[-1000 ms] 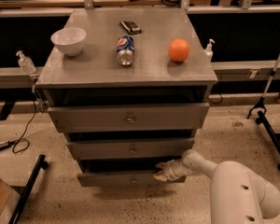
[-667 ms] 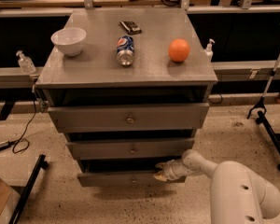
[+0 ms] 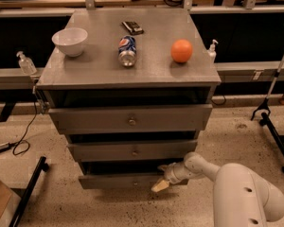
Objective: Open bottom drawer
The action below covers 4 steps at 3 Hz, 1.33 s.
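The grey cabinet [image 3: 132, 74] has three drawers. The bottom drawer [image 3: 118, 181] is the lowest, thinnest grey front, with a dark gap above its top edge; its small knob is near the middle of the front. My gripper [image 3: 162, 178] is at the right part of that front, at its upper edge, with a pale tip in front of the panel. My white arm [image 3: 241, 195] reaches in from the lower right. The mid-sized drawer [image 3: 132, 151] and the tallest drawer [image 3: 131, 120] sit above it.
On the cabinet top are a white bowl [image 3: 69, 40], a lying can [image 3: 127, 50], an orange [image 3: 181, 50] and a small dark object [image 3: 132, 27]. A black stand's legs [image 3: 274, 131] are on the floor at right. A black bar [image 3: 31, 190] and a cable [image 3: 19, 145] lie at left.
My gripper has opened wider at the bottom drawer's front. The drawer front itself looks the same.
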Available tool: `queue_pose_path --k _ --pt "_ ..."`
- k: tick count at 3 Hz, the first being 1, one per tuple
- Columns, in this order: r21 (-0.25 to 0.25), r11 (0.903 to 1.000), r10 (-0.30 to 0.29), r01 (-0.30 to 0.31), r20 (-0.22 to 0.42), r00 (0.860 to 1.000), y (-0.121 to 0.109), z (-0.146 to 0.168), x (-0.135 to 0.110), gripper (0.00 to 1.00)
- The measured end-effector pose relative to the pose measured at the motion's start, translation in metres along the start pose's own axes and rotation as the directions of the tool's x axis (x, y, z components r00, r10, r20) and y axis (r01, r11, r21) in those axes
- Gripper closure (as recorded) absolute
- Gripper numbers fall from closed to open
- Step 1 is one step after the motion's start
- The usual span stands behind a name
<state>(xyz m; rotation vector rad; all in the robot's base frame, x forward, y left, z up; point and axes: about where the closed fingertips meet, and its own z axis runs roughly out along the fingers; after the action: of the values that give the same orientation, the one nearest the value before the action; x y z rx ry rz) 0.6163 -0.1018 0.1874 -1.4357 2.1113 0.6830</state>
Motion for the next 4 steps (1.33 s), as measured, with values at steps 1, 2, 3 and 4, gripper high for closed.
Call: queue_pose_path --k 1,2,3,4 --pt "-0.04 0.9984 0.039 -0.04 -0.03 0.999 0.0161 0.0015 0.0115 0.45" --pt "-0.04 0.9984 0.039 -0.04 -0.03 0.999 0.0165 -0.0009 0.0093 0.69" --pt "-0.04 0.9984 0.039 -0.04 -0.03 0.999 0.0166 -0.0028 0.0077 0.92" --pt "-0.04 0.9984 0.039 -0.04 -0.03 0.999 0.0167 -0.003 0.0075 1.0"
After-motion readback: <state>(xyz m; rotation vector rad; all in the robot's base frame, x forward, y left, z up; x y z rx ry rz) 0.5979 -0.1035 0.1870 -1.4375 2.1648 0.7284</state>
